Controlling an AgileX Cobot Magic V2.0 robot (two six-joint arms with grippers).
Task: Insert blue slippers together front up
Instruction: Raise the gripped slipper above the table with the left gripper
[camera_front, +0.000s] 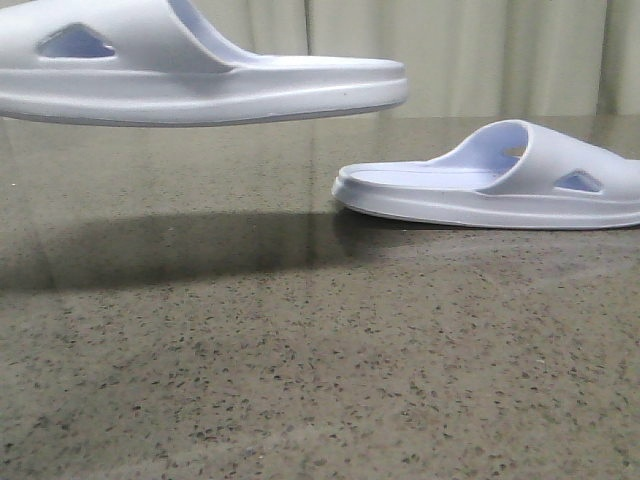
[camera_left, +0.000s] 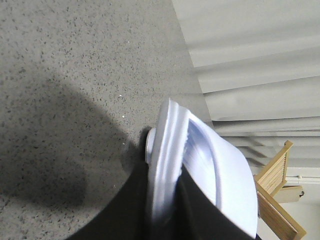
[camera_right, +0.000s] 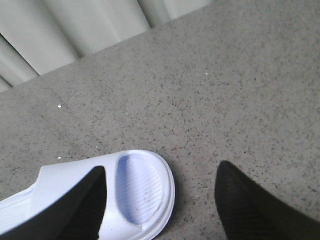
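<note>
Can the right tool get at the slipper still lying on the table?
Probably yes. The right tool is open just above the resting slipper, one finger over its strap, nothing between. The other slipper is lifted off to the left.

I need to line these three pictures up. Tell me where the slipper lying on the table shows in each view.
Front view: the slipper on the table lies at right, flat on the speckled tabletop.
Left wrist view: I cannot tell; only the lifted slipper between the left gripper fingers is clear.
Right wrist view: its ribbed end lies between the open right gripper fingers.
Shared landmark: the pale curtain.
</note>
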